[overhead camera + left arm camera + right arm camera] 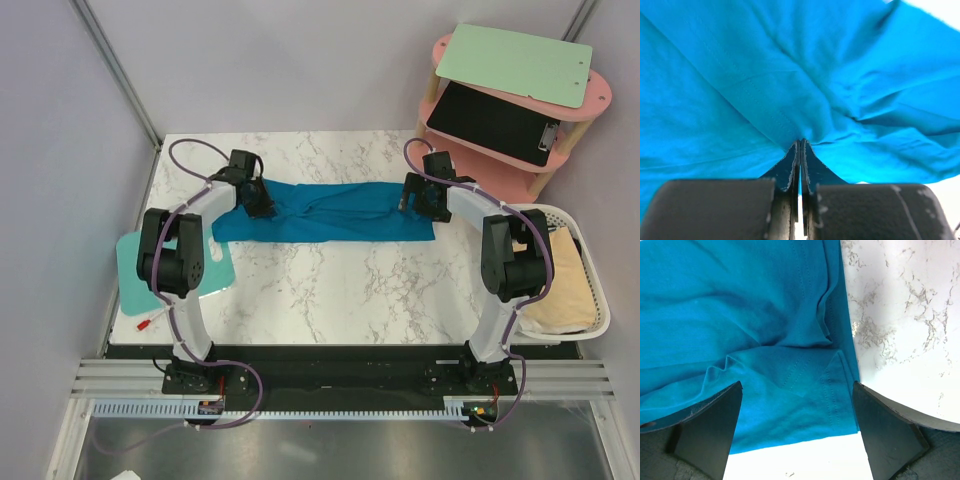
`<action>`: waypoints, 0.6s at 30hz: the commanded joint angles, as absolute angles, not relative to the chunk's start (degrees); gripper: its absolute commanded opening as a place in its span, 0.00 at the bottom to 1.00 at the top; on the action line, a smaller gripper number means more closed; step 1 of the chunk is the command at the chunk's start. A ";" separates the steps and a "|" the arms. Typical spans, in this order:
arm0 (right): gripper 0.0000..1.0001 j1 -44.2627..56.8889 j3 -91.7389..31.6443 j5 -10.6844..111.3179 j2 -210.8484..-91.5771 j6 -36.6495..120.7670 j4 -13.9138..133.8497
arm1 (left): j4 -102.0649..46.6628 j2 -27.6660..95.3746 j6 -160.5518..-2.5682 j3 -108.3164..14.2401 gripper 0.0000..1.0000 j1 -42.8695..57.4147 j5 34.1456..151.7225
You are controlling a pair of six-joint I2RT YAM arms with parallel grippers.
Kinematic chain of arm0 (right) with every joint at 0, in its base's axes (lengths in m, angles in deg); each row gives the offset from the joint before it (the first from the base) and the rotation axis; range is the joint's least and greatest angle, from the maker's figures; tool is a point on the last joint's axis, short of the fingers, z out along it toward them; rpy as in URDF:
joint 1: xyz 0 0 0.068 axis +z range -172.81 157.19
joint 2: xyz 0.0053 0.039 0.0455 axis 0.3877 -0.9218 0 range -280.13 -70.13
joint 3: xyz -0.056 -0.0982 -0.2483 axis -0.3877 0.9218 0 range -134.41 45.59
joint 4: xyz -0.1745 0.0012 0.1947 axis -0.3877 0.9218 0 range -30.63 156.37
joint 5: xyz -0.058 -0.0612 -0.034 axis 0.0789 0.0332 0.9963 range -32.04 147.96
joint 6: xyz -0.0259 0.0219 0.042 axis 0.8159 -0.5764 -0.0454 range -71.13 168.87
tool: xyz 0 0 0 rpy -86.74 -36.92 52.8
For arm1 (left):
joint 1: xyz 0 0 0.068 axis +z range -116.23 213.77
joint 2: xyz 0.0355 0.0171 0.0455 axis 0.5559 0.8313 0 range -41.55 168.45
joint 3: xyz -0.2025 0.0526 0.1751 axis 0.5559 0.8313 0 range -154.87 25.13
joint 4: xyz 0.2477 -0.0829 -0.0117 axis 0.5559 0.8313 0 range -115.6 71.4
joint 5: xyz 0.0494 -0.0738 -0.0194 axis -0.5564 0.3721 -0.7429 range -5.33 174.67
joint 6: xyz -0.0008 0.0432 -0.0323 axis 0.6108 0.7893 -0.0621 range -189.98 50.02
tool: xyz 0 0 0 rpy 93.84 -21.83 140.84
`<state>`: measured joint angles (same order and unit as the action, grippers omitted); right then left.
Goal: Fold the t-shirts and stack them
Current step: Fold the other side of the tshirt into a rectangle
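The teal-blue t-shirt (pixel 330 213) lies in a long wrinkled band across the far half of the marble table. My left gripper (pixel 258 200) sits at its left end and is shut on a pinch of the cloth (pixel 801 141). My right gripper (pixel 418 198) is open at the right end, its fingers (pixel 715 425) standing either side of the shirt's hemmed corner (pixel 837 390), which lies flat between them. Pale cream-yellow shirts (pixel 562 283) lie in the white mesh basket (pixel 596 290) at the right.
A mint-green board (pixel 150 280) lies at the table's left edge under the left arm. A pink shelf (pixel 520 100) with a green clipboard and a black clipboard stands at the back right. The table (pixel 350 290) is white marble.
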<state>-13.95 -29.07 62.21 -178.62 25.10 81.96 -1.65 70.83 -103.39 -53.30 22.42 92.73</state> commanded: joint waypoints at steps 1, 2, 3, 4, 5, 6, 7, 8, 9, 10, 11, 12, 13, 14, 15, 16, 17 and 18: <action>0.98 -14.11 -28.51 61.38 -177.62 24.62 79.68 | -2.92 65.76 -104.17 -57.39 0.02 22.26 90.83; 0.98 -14.11 -28.42 61.39 -177.62 24.53 79.59 | -3.01 65.94 -104.08 -58.01 0.02 22.26 90.91; 0.98 -14.11 -28.42 61.21 -177.71 24.61 79.59 | -3.01 66.72 -104.26 -59.41 0.02 22.26 91.09; 0.98 -14.03 -28.42 61.30 -177.80 24.62 79.59 | -2.84 67.25 -104.26 -60.29 0.02 22.26 91.35; 0.98 -14.02 -28.42 61.30 -177.80 24.70 79.59 | -2.92 68.04 -104.34 -61.17 0.02 22.26 91.79; 0.98 -14.11 -28.42 61.38 -177.89 24.70 79.67 | -2.92 69.00 -104.35 -63.35 0.02 22.26 92.23; 0.98 -14.11 -28.42 61.39 -177.97 24.70 79.59 | -2.92 70.84 -104.35 -64.42 0.02 22.26 92.49; 0.98 -14.03 -28.42 61.39 -178.06 24.79 79.50 | -2.57 72.25 -104.35 -65.82 0.02 22.26 92.84; 0.98 -14.11 -28.42 61.47 -178.32 24.79 79.41 | -2.31 73.57 -104.26 -68.97 0.04 22.26 93.54; 0.98 -14.03 -28.42 61.47 -178.33 24.79 79.41 | -1.87 76.46 -104.00 -70.74 0.34 22.26 93.98; 0.98 -14.02 -28.07 61.30 -178.33 24.88 78.80 | -0.65 77.88 -103.65 -72.67 0.49 22.26 94.42; 0.98 -14.02 -27.89 61.21 -178.15 24.97 78.62 | 0.06 78.85 -103.29 -75.82 0.71 22.26 94.95; 0.98 -14.02 -27.80 61.04 -177.98 25.05 78.27 | 0.41 79.55 -102.86 -76.64 0.78 22.17 94.96; 0.98 -13.94 -27.45 60.86 -177.71 25.40 77.92 | 0.42 79.04 -102.68 -76.73 0.85 22.17 94.61; 0.98 -13.94 -27.28 60.68 -176.93 25.58 77.74 | 0.33 78.16 -102.33 -76.04 0.99 21.91 93.65; 0.98 -13.85 -27.10 60.77 -176.40 25.76 77.22 | 0.16 77.20 -101.54 -75.34 1.00 21.73 93.03; 0.98 -13.67 -26.92 60.77 -175.96 26.28 76.95 | -0.28 74.67 -101.10 -74.37 1.00 21.56 92.59; 0.98 -13.41 -27.01 61.12 -175.17 26.63 76.95 | -0.89 73.33 -100.57 -72.10 1.00 21.29 91.89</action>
